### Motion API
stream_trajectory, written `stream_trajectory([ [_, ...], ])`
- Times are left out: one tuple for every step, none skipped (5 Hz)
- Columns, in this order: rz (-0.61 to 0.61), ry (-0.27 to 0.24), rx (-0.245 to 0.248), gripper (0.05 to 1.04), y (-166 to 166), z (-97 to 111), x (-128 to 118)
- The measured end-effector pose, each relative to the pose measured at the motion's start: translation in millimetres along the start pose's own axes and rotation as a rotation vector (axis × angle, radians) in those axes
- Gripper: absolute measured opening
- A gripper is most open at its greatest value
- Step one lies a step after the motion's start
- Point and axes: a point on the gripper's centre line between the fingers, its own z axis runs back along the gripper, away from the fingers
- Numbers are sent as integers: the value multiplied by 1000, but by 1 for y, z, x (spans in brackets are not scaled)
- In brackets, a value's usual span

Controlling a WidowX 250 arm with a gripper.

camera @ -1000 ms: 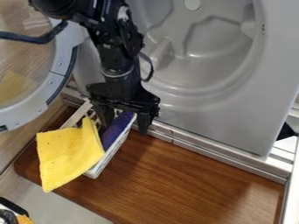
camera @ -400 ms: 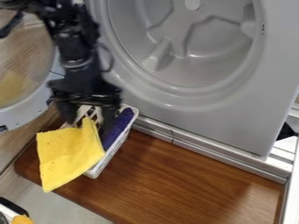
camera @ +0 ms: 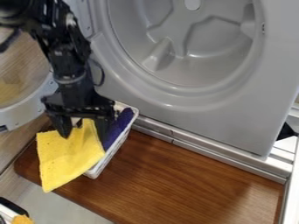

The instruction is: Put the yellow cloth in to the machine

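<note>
Yellow cloth (camera: 65, 158), beneath the spread pincer (camera: 83, 134), overhangs the white basket (camera: 100, 167) beside a purple item (camera: 119, 127).

The fixed camera is positioned above and in front of the machine (camera: 234, 118). It faces the machine's front panel and aims down at a slant. The working range is close: the top edge of the view cuts off the machine's drum opening (camera: 192, 92). Coverage includes the wooden board (camera: 192, 179) in front of the machine. The machine's lower edge runs obliquely, descending toward the right of the view.
</note>
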Motion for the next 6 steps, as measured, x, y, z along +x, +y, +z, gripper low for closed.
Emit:
stream_trajectory([
  [-21, 26, -7, 1000, -12, -19, -6],
  [3, 38, -10, 948, -13, -31, -8],
  [-3, 46, -8, 656, -14, -34, -8],
  [-27, 49, -12, 358, -15, -29, -11],
  [-37, 28, -29, 159, -16, -18, -16],
  [-62, -3, -65, 75, -19, 5, -22],
])
